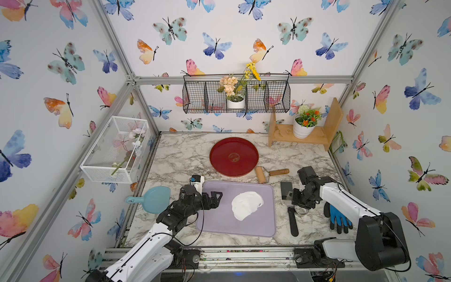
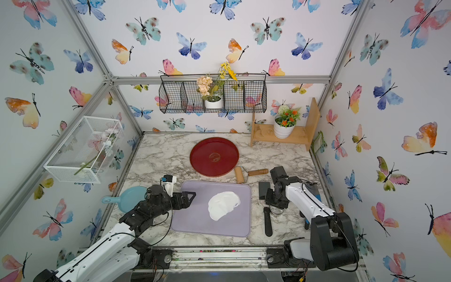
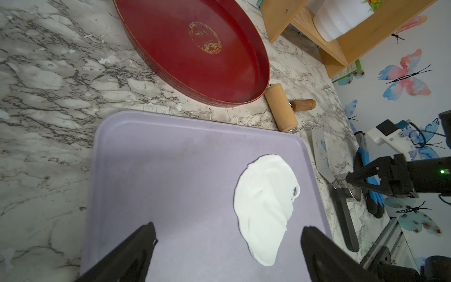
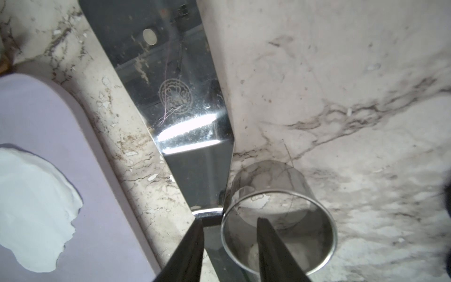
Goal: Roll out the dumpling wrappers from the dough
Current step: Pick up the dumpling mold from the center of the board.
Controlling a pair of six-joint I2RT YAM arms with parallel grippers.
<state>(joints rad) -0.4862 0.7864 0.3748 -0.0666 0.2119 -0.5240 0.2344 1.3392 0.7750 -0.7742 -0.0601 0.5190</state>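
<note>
The dough (image 1: pixel 246 205) (image 2: pixel 223 205) lies as one irregular white sheet on the purple mat (image 1: pixel 219 219). No dumpling wrappers are in view. My left gripper (image 1: pixel 217 196) (image 3: pixel 227 234) hovers open over the mat's left part, with the dough (image 3: pixel 266 207) just ahead of it and nothing between its fingers. My right gripper (image 1: pixel 300 208) (image 4: pixel 228 219) is low over a metal ring cutter (image 4: pixel 268 175) right of the mat. One finger is inside the ring and one outside, above a steel spatula (image 4: pixel 185 97). A gap shows on each side of the ring's wall.
A wooden roller (image 1: pixel 261 174) lies behind the mat, beside the red tray (image 1: pixel 234 156). The spatula's black handle (image 1: pixel 294 222) points toward the front edge. A blue glove (image 1: pixel 338 217) sits under the right arm, a blue pan (image 1: pixel 155 199) at left, a wooden shelf (image 1: pixel 305 136) back right.
</note>
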